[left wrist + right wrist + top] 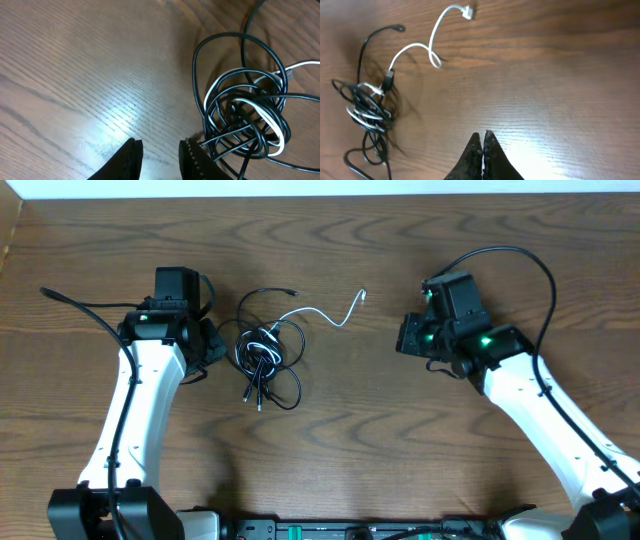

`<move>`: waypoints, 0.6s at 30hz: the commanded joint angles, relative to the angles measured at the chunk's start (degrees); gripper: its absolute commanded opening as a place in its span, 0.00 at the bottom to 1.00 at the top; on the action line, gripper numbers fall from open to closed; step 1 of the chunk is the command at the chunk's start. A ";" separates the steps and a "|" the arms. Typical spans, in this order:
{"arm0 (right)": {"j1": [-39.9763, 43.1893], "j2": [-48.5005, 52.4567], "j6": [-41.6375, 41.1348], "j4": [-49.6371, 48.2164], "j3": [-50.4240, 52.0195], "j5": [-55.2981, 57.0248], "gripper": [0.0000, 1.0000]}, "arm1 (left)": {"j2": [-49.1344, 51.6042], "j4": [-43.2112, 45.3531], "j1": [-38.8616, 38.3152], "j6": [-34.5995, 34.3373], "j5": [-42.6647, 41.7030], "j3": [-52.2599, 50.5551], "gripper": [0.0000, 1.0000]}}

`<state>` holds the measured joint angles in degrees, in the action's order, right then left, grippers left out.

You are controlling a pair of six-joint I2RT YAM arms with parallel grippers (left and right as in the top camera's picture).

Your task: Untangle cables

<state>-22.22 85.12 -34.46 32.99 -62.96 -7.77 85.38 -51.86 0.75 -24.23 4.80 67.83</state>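
The cables (265, 358) lie in one knot on the wooden table, several black loops wound around a white cord. The white cord (335, 318) trails out to the right and ends in a small plug (467, 11). In the left wrist view the knot (245, 115) fills the right side. My left gripper (161, 150) stands at the knot's left edge, jaws a little apart over bare wood, and neither finger (192, 157) touches the outermost black strands. My right gripper (483, 137) is shut on nothing, well to the right of the knot (367, 107).
Thick black arm wires arc out behind each wrist, one at the left (80, 305) and one at the right (520, 255). The table's far edge (320, 194) runs along the top of the overhead view. Bare wood lies between the white plug and my right arm.
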 commanded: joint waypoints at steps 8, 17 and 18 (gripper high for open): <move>-0.28 -0.13 -3.23 3.74 -6.97 3.78 0.01 | 0.35 -0.42 0.31 -0.50 0.09 -0.02 0.27; -3.34 0.04 2.56 -0.42 -6.95 -1.68 0.04 | 0.35 -0.39 0.31 -0.52 0.09 -0.02 0.26; -4.59 0.26 6.40 -2.45 -6.95 -4.09 0.17 | 0.35 -0.39 0.31 -0.52 0.09 -0.02 0.26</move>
<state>-23.99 85.12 -35.48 33.08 -68.73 -6.46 85.38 -52.07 0.75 -24.23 4.80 67.83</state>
